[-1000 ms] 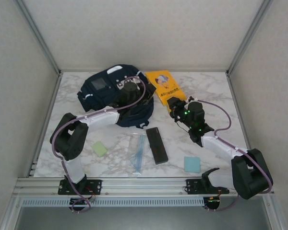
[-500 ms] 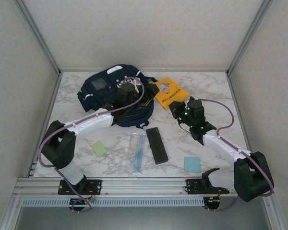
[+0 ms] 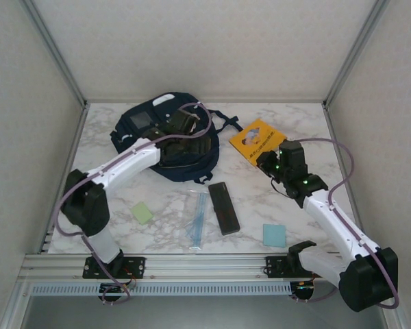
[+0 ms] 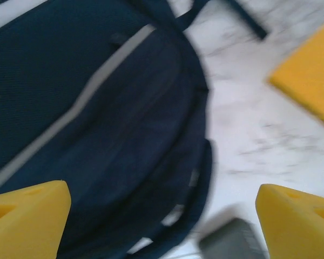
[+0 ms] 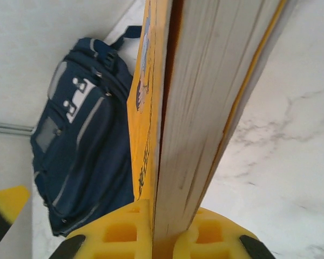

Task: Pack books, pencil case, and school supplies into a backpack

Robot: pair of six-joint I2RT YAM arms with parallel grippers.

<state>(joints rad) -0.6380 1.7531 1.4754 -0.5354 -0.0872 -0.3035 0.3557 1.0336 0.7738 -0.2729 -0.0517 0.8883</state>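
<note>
Packing is at an early stage.

- Right claw [image 5: 163, 237]: clamped on the lower edge of the orange-yellow book [image 3: 258, 138], which is held tilted above the table [image 3: 308, 130], to the right of the backpack [image 3: 142, 130] and not touching it.
- Left claw [image 4: 162, 216]: jaws wide with nothing in them, hovering over the backpack's right side. The wrist view is blurred, so I cannot tell if the main compartment is unzipped.
- Lying on the table near the arm bases: pencil case [image 3: 224, 208], clear ruler [image 3: 198, 219] just left of it, pale green pad [image 3: 142, 212], light blue pad [image 3: 274, 234].

Judgement: the book is the item in hand and is not yet inside. The case, ruler and both pads are left to pack.
</note>
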